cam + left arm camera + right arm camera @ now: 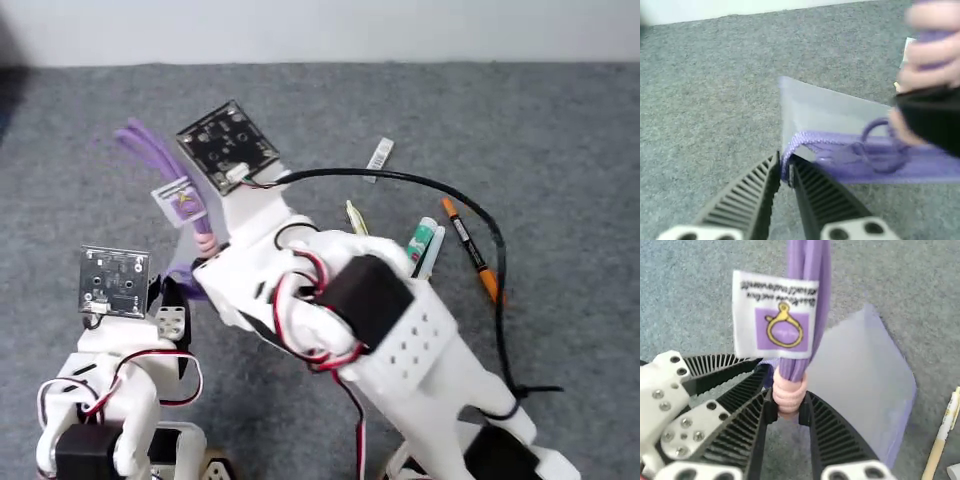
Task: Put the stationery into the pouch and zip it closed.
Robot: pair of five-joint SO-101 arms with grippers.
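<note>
Your left claw pinches the purple zip edge of the pouch, which is held up above the bench, likely to steady its mouth. Your right claw is clamped on the pink end of the tagged purple bundle close by the pouch, seemingly to pull the zip open.
</note>
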